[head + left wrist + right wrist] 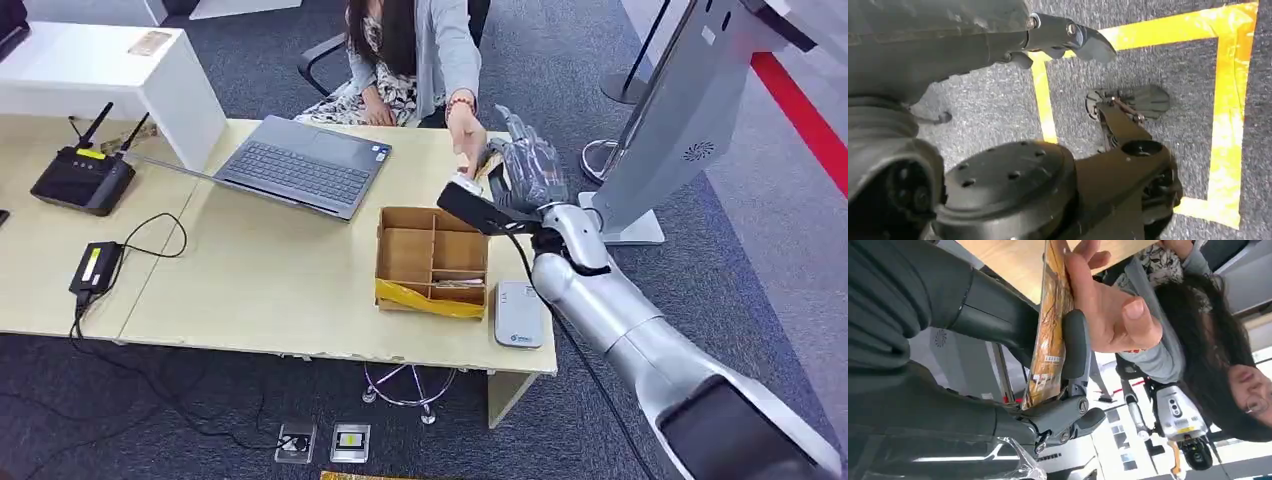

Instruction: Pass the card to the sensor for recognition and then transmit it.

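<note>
- Two hands meet on one card [1048, 335]: the right hand [525, 165] pinches it between thumb and fingers, and a person's hand [466, 140] takes hold of its far end, so this reads as the handover stage.
- The card stands on edge in the right wrist view, thumb [1075, 347] pressed flat on one face; held that way the free end sticks out for the person to grasp.
- Landmark is the box [432, 262] on the desk [270, 290]: the right hand hovers just beyond its far right corner, raised off the desk.
- The reader [519, 314] lies just right of the box, near edge, well short of the card; judging by that, the sensing step looks finished.
- The person sits beyond the box, arm stretched toward the robot.
- The left hand [1068, 40] hangs over the floor, fingers apart, holding nothing, idle because this job needs one arm.
- Risk, I'd say: letting go before the person's grip is firm.
</note>
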Controlling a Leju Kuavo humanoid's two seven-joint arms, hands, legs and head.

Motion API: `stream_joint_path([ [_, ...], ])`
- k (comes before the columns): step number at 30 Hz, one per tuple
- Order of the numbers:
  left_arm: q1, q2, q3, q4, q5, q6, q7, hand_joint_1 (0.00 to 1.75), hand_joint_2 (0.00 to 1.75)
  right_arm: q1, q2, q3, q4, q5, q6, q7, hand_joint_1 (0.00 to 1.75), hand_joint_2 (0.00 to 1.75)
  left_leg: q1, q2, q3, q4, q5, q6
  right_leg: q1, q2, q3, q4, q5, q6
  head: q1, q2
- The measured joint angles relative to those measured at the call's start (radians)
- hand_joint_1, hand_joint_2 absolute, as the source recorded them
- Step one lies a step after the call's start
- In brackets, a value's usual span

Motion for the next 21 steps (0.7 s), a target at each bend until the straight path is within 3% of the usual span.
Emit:
stream_joint_path([
  [3, 0.000, 0.005, -0.012, 0.000, -0.001, -0.003, 0.000, 0.00, 0.00, 0.015, -0.002, 0.000, 0.005, 0.013, -0.009, -0.003, 0.00, 0.00, 0.000, 0.000, 0.000, 0.000, 0.000, 0.000, 0.000, 0.001, 0.000, 0.000, 0.000, 0.000, 0.000, 0.000],
  [9, 0.000, 0.007, -0.015, 0.000, 0.003, -0.003, 0.000, 0.00, 0.00, 0.052, -0.008, -0.011, 0.001, 0.062, 0.050, 0.028, 0.00, 0.00, 0.000, 0.000, 0.000, 0.000, 0.000, 0.000, 0.000, 0.001, 0.000, 0.000, 0.000, 0.000, 0.000, 0.000],
  [10, 0.000, 0.008, -0.015, 0.000, 0.005, -0.003, 0.000, 0.00, 0.00, 0.065, -0.014, -0.013, -0.011, 0.084, 0.055, 0.045, 0.00, 1.75, 0.000, 0.000, 0.000, 0.000, 0.000, 0.000, 0.000, 0.001, 0.000, 0.000, 0.000, 0.000, 0.000, 0.000],
  [16, 0.000, 0.014, -0.015, 0.000, 0.018, -0.002, 0.002, 0.00, 0.00, 0.144, -0.062, -0.040, -0.112, 0.129, 0.108, 0.101, 0.00, 1.75, 0.000, 0.001, 0.001, 0.000, 0.000, 0.000, 0.000, 0.001, 0.000, 0.000, 0.000, 0.000, 0.000, 0.000],
  [21, 0.002, 0.019, -0.015, 0.000, 0.025, -0.001, 0.011, 0.00, 0.00, 0.236, -0.132, -0.073, -0.274, 0.138, 0.166, 0.201, 0.00, 1.75, 0.000, 0.001, 0.000, 0.000, 0.000, 0.000, 0.000, 0.001, 0.000, 0.000, 0.000, 0.000, 0.000, 0.000],
])
